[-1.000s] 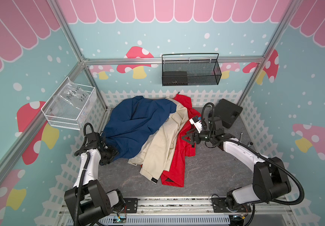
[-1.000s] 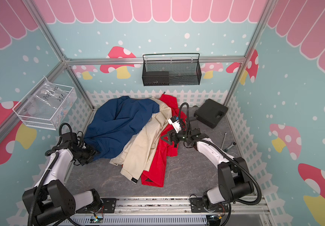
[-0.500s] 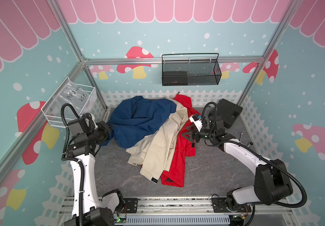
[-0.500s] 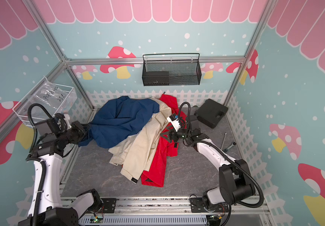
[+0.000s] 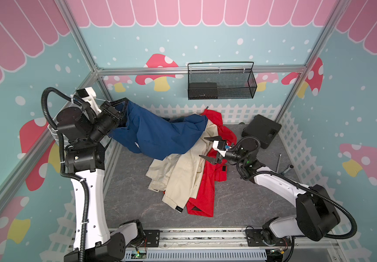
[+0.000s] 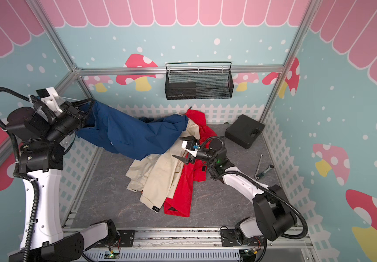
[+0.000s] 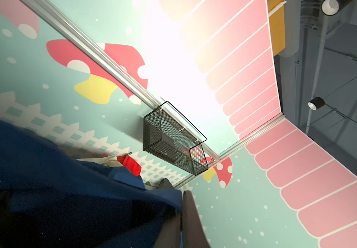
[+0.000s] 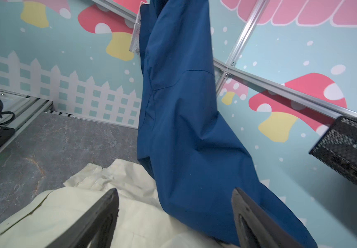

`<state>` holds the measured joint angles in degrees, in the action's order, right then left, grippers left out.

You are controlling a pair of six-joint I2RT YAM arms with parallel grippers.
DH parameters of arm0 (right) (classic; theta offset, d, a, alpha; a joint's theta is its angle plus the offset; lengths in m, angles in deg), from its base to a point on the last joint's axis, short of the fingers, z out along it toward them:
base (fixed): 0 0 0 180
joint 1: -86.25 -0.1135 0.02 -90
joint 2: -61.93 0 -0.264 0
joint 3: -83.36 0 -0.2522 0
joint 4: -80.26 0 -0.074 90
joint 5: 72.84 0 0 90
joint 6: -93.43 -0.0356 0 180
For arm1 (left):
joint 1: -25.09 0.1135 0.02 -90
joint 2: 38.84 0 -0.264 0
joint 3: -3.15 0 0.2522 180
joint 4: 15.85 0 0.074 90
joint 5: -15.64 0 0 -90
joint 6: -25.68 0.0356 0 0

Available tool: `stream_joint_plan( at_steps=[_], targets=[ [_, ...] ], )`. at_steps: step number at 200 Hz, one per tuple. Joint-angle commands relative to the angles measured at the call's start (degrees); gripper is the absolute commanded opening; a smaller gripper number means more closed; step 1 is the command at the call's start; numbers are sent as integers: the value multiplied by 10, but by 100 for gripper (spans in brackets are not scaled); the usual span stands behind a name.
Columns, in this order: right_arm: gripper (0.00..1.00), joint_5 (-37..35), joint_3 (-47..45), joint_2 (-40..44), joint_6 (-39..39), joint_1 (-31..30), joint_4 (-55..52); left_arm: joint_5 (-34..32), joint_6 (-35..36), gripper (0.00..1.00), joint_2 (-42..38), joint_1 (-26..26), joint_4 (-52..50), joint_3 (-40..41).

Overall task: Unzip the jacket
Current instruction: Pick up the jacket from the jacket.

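Both top views: left pincer (image 5: 124, 106) closed on an edge of the dark-blue thin fabric jacket (image 5: 160, 133), holding it up at far left. The rest droops right onto a beige garment (image 5: 180, 172) and a red garment (image 5: 208, 188) on the grey marbled counter (image 5: 239, 199). Right pincer (image 5: 203, 147) gapes wide, empty, over the beige garment.

Left wrist: blue cloth fills the near view, pinched.

Right wrist: fingers (image 8: 100, 219) spread wide, nothing between them, jacket hanging ahead.

Likely light, limp and slippery. Zipper not visible. Best grip is probably the pull tab, with the cloth beside it held taut.
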<state>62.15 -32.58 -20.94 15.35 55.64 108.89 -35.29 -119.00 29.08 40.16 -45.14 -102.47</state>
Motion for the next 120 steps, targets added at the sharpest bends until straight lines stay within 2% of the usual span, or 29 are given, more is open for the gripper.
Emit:
stream_joint_plan(
  at_steps=[1,41,62,95,120],
  targets=[
    [84,13,20,-21,-29,-40,73,8,-43,0,10,-9,86,-33],
    [75,-27,0,-56,-156,-113,202,7,-42,0,27,-30,98,-58],
    [73,-59,14,-78,-206,-144,222,7,-38,0,31,-44,106,-59],
    [81,-157,37,-98,-220,-193,226,13,-36,0,41,-59,119,-65],
    [81,-226,33,-99,-218,-201,223,14,-37,0,51,-66,121,-76]
  ],
)
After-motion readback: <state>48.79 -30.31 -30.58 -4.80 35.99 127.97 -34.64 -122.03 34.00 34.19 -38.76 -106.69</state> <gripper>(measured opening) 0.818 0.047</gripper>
